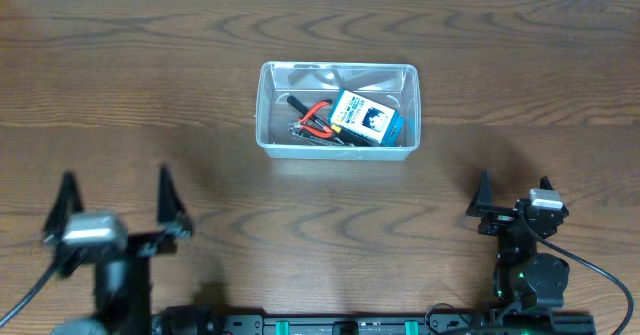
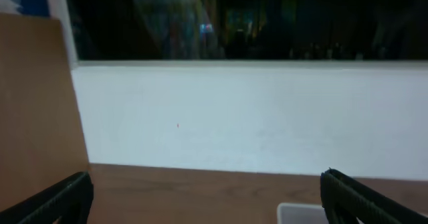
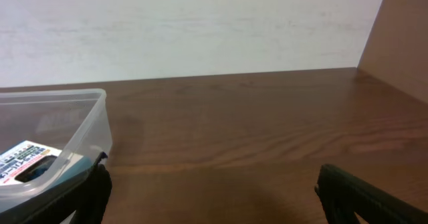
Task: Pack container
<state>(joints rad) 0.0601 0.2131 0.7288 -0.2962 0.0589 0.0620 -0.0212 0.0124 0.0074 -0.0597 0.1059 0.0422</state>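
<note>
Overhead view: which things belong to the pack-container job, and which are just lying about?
Job: container; blue-and-white box inside it; red-handled pliers inside it.
Just there: wooden table; black cable by the right arm.

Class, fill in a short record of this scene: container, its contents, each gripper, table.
container: clear tub, upright, mid-table
contents: blue-and-white box; red-handled tool beside it
left gripper: open, empty, apart from container
right gripper: open, empty, apart from container
table: dark wood
</note>
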